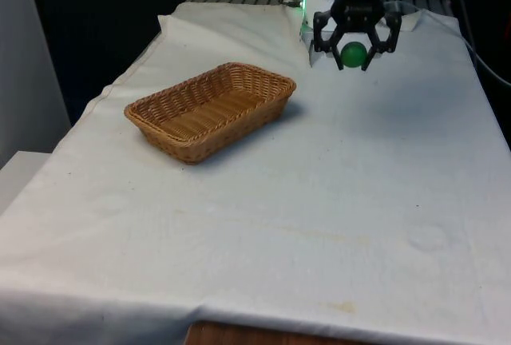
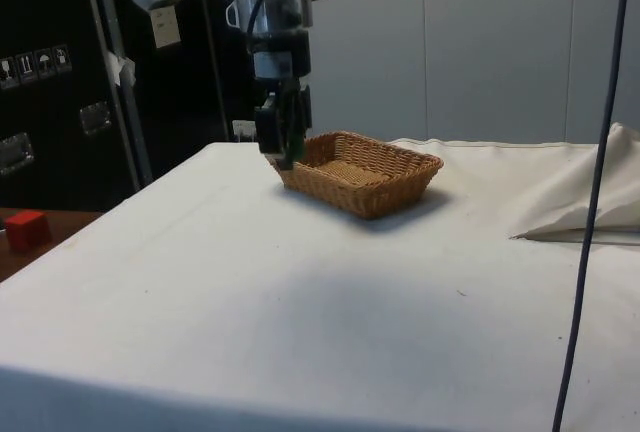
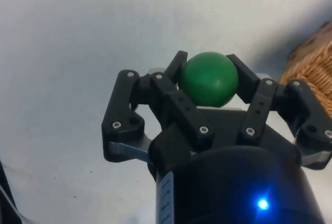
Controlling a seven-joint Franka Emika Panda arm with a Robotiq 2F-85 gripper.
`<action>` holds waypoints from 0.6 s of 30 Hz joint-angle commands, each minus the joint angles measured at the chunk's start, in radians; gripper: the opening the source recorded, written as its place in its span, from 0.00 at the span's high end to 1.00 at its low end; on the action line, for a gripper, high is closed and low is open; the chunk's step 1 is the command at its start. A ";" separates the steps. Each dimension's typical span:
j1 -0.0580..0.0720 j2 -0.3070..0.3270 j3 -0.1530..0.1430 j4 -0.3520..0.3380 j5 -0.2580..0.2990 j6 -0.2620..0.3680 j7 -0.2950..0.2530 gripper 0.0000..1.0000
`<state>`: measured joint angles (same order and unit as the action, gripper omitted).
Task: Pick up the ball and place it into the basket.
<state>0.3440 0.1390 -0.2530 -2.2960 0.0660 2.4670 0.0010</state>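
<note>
Tool: black two-finger tool [image 1: 354, 51] on the white arm, pointing down at the worktop; it hangs in the air above the white cloth, clear of the surface in the front view and the side view [image 2: 283, 142].
Tool state: clenched on the ball; both fingers [image 3: 176, 68] press against opposite sides of the ball in the wrist view.
Ball: green, round, smooth [image 1: 354, 55]; held between the fingertips, lifted off the cloth. The wrist view [image 3: 209, 79] shows most of its surface, with the finger pads covering only its two flanks.
Basket: shallow rectangular wicker basket, light brown [image 1: 209, 109]; it rests flat on the cloth, open side up, nothing visible inside it. In the front view it sits at the front view's left of the tool.
Ball relative to basket: outside the basket, toward the front view's right and nearer the far end of the worktop. In the side view the tool overlaps the left corner of the basket [image 2: 362, 172], whereas the front view shows a stretch of bare cloth between them. In the wrist view a corner of the wicker rim [image 3: 314, 63] appears near the tool.
Worktop: covered by a white cloth [image 1: 319, 201], lightly creased, with faint stains near the near edge; a fold of cloth is bunched at the far side in the side view [image 2: 590, 207].
</note>
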 commanded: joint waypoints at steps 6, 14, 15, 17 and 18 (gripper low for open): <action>-0.005 -0.002 -0.028 0.005 -0.021 -0.012 -0.026 1.00; -0.009 0.014 -0.080 0.002 -0.020 0.001 -0.083 1.00; -0.009 0.017 -0.085 0.002 -0.019 0.002 -0.089 1.00; -0.011 0.024 -0.097 0.001 -0.017 0.006 -0.104 1.00; -0.011 0.027 -0.103 0.001 -0.016 0.008 -0.111 1.00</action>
<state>0.3380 0.1620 -0.3530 -2.2920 0.0510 2.4640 -0.1010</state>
